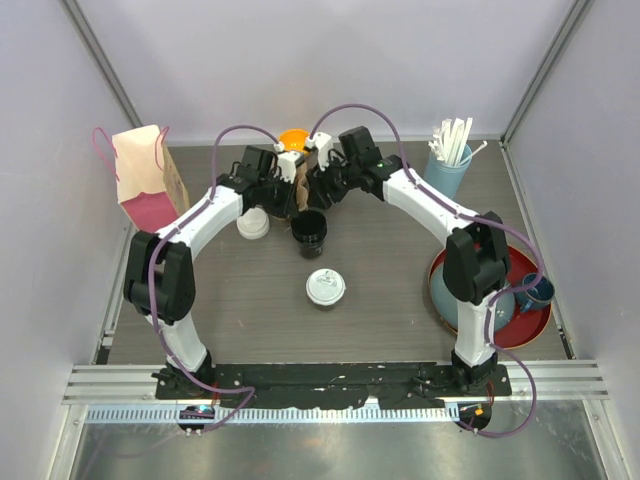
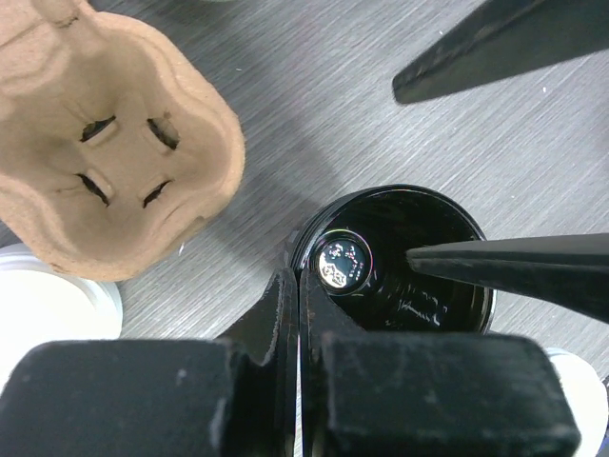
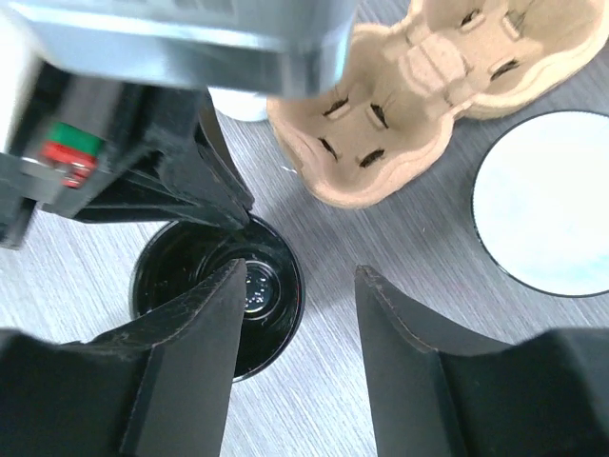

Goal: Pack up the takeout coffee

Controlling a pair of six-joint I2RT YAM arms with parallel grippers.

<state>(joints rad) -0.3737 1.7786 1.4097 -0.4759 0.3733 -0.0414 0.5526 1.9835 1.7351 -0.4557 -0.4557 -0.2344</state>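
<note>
An open black paper cup point(image 1: 309, 228) stands on the table between both grippers, with no lid on it. My left gripper point(image 2: 300, 276) is shut, pinching the cup's rim point(image 2: 314, 238) at its back left side. My right gripper point(image 3: 300, 271) is open; one finger point(image 3: 205, 314) hangs over the cup's mouth point(image 3: 166, 271) and the other stands outside its wall. A second black cup with a white lid point(image 1: 325, 288) stands alone nearer the arm bases. A loose white lid point(image 1: 253, 224) lies left of the open cup.
A brown pulp cup carrier point(image 2: 105, 143) lies just behind the open cup, mostly under the arms in the top view. A paper bag point(image 1: 145, 180) stands back left. A blue tumbler of straws point(image 1: 448, 165) stands back right; a red tray point(image 1: 530, 325) with a mug point(image 1: 535, 292) lies right.
</note>
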